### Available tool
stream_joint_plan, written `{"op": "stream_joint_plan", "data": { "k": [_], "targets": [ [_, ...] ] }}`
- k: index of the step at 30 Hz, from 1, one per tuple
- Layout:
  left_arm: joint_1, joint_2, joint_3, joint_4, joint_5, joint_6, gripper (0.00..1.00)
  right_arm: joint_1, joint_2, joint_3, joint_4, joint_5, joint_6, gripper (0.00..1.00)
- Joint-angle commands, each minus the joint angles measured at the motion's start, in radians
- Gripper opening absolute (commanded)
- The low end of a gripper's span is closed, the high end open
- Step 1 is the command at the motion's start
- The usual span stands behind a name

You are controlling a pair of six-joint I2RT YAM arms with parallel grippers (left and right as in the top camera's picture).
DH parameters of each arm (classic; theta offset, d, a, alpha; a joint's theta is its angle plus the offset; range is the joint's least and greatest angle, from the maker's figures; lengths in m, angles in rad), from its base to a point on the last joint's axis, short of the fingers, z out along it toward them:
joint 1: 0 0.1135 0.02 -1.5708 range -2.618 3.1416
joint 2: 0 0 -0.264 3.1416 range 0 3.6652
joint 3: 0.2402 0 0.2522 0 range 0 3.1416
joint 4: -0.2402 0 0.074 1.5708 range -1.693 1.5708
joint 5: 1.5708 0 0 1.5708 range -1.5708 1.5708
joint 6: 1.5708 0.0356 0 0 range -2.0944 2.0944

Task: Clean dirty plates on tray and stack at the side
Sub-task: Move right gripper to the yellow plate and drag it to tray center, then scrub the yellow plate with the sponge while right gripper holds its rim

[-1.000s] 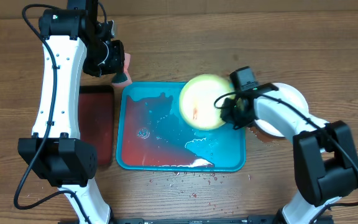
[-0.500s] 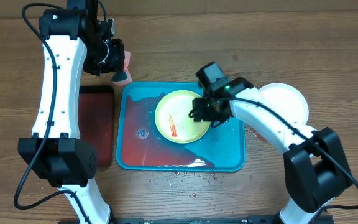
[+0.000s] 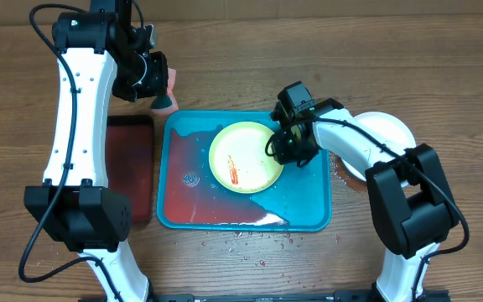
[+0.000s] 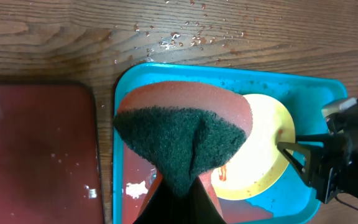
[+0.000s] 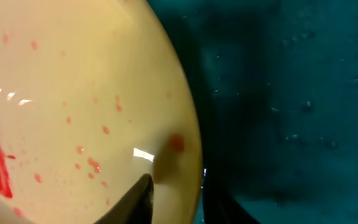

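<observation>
The yellow-green plate (image 3: pixel 246 158) lies flat in the turquoise tray (image 3: pixel 310 205), toward 1 o'clock from the tray's middle, with a red smear left of its centre and small red specks across it. The right claw (image 3: pixel 282 149) sits at the plate's 3 o'clock edge. In the wrist view its fingers (image 5: pixel 135 199) are nearly closed and straddle the rim, one on the plate's inner face and one just outside it. It appears to pinch the plate.

The left claw (image 3: pixel 159 96) hangs off the tray's 11 o'clock corner, clamped on a sponge (image 4: pixel 182 137) with its green scrub face toward the camera and a reddish body behind. The sponge is well apart from the plate.

Reddish water (image 3: pixel 193 201) pools in the tray's 7 o'clock part. A dark red tray (image 3: pixel 130 168) lies just beside the turquoise one at 9 o'clock. A white plate (image 3: pixel 388 134) rests on the table (image 3: pixel 443 75) at 3 o'clock, partly hidden by the right arm. Red flecks and droplets (image 3: pixel 241 239) dot the wood at 6 o'clock.
</observation>
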Motion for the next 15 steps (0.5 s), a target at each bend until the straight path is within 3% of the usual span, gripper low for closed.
{"op": "stream_joint_plan", "data": {
  "k": [1, 3, 15],
  "targets": [
    [-0.007, -0.004, -0.004, 0.004, 0.016, 0.019, 0.04, 0.005, 0.019, 0.016, 0.006, -0.004, 0.013, 0.11],
    [-0.007, -0.004, -0.004, 0.004, 0.016, 0.019, 0.04, 0.005, 0.019, 0.016, 0.006, 0.029, 0.075, 0.04],
    [-0.058, -0.003, -0.127, 0.042, 0.016, 0.016, 0.04, 0.055, 0.02, 0.014, 0.014, -0.048, 0.643, 0.04]
  ]
}}
